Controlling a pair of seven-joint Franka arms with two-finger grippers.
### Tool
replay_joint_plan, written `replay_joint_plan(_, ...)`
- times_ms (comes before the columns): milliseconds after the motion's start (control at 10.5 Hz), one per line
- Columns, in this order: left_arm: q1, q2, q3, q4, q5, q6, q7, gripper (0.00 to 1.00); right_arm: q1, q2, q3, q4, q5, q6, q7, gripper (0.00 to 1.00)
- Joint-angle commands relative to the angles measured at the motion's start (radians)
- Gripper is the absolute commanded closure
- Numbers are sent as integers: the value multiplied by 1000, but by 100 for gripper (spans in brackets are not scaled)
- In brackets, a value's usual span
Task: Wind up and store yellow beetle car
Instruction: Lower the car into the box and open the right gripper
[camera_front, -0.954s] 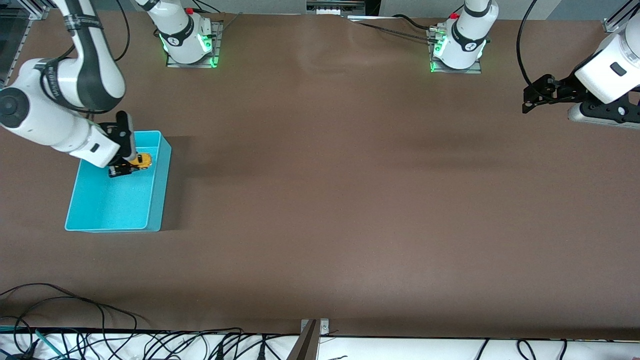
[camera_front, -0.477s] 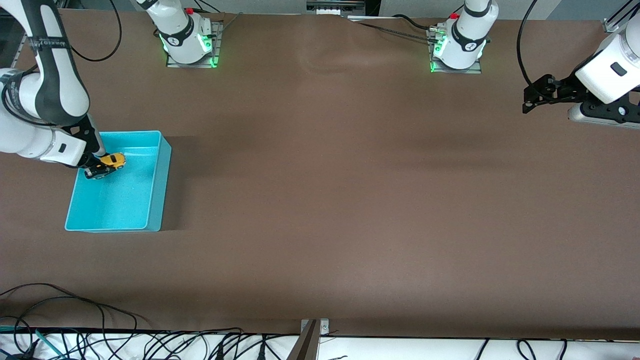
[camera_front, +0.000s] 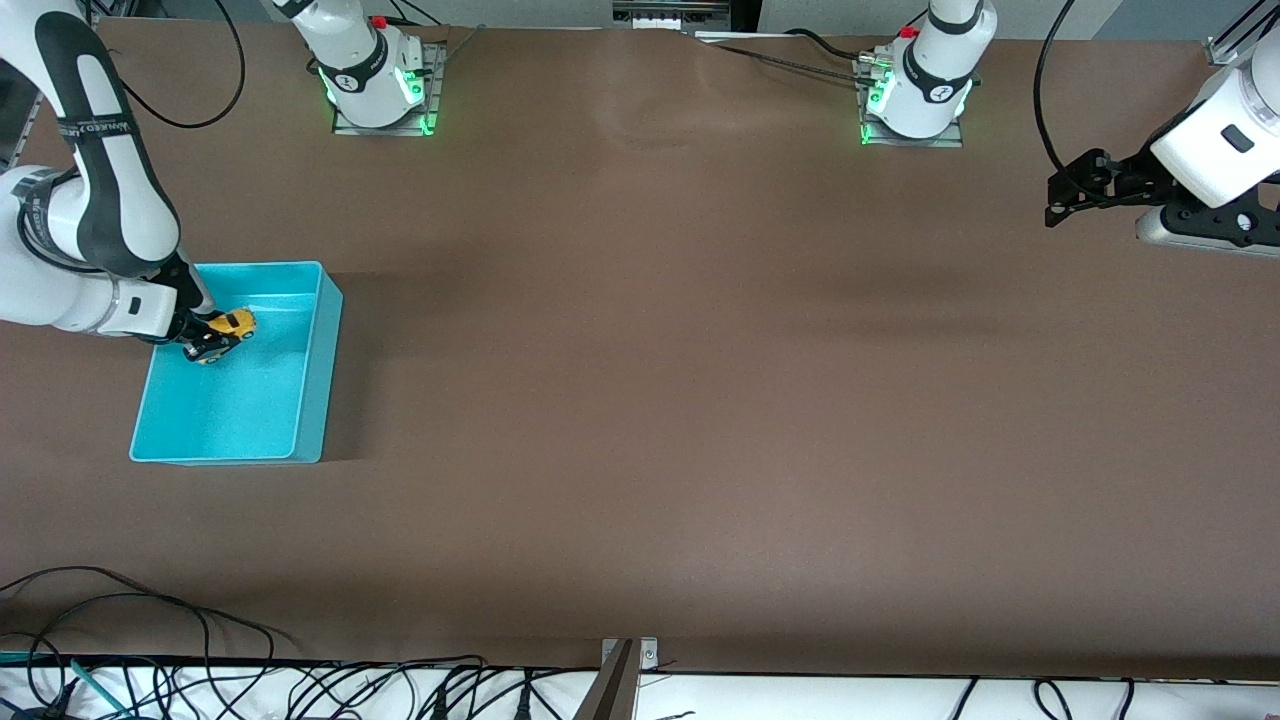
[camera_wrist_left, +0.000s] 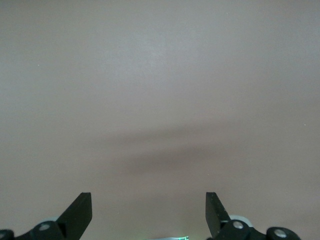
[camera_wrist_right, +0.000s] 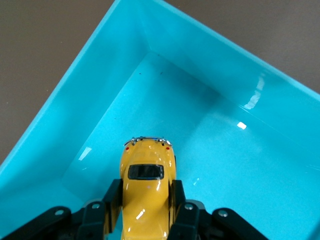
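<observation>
Right tool: I see it clenched on the yellow beetle car, its fingers pressed to the car's two sides.
Car: I read it as hanging inside the turquoise bin, over the bin floor; contact with the floor I cannot tell.
Bin: on the bench at the right arm's end.
Left tool: released, fingers spread, waiting over bare bench at the left arm's end.

White-and-black arms, green-lit bases, black cables, black grippers
</observation>
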Motion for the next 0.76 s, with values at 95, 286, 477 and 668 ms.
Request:
replay_joint_plan(95, -1, 10, -2, 25, 8, -16, -8, 0, -65, 37, 12, -64, -13, 83, -67, 100)
replay_joint_plan(286, -1, 10, 0, 25, 8, -16, -8, 0, -87, 50, 12, -101, -11, 126, -89, 100)
replay_joint_plan(477, -1, 13, 0, 25, 6, -15, -8, 0, -98, 50, 12, -118, -9, 133, -90, 100)
replay_joint_plan(668, -1, 13, 0, 25, 6, -15, -8, 0, -104, 50, 12, -118, -3, 129, -90, 70)
